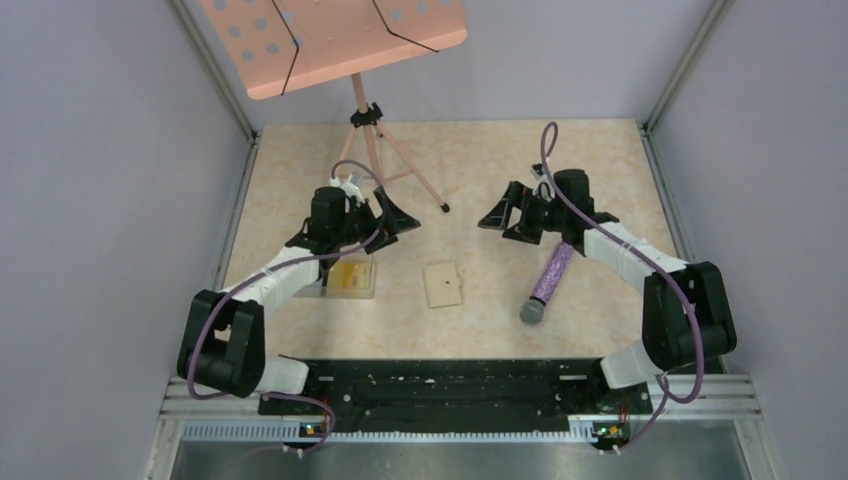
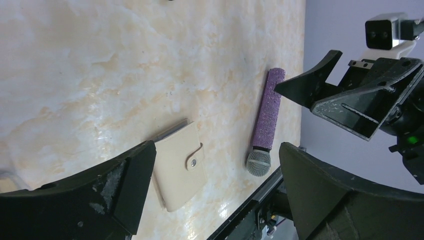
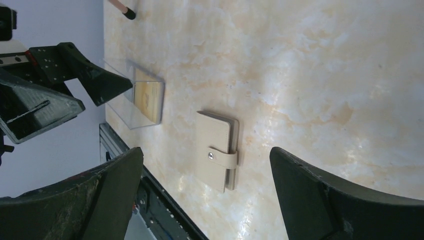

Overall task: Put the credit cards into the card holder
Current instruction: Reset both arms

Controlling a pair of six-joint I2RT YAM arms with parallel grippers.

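The card holder (image 1: 443,284) is a tan wallet lying flat and snapped shut at the table's middle. It shows in the left wrist view (image 2: 182,167) and the right wrist view (image 3: 215,150). A gold-yellow credit card (image 1: 353,276) lies in a clear plastic box (image 1: 335,288) left of the wallet, also in the right wrist view (image 3: 148,100). Other cards are not discernible. My left gripper (image 1: 392,222) is open and empty, raised behind the box (image 2: 216,150). My right gripper (image 1: 505,220) is open and empty, raised to the wallet's right rear (image 3: 205,152).
A purple glitter microphone (image 1: 548,283) lies right of the wallet, under the right arm, also in the left wrist view (image 2: 265,125). A pink music stand (image 1: 335,40) stands at the back on tripod legs (image 1: 400,165). A black rail (image 1: 440,385) runs along the near edge.
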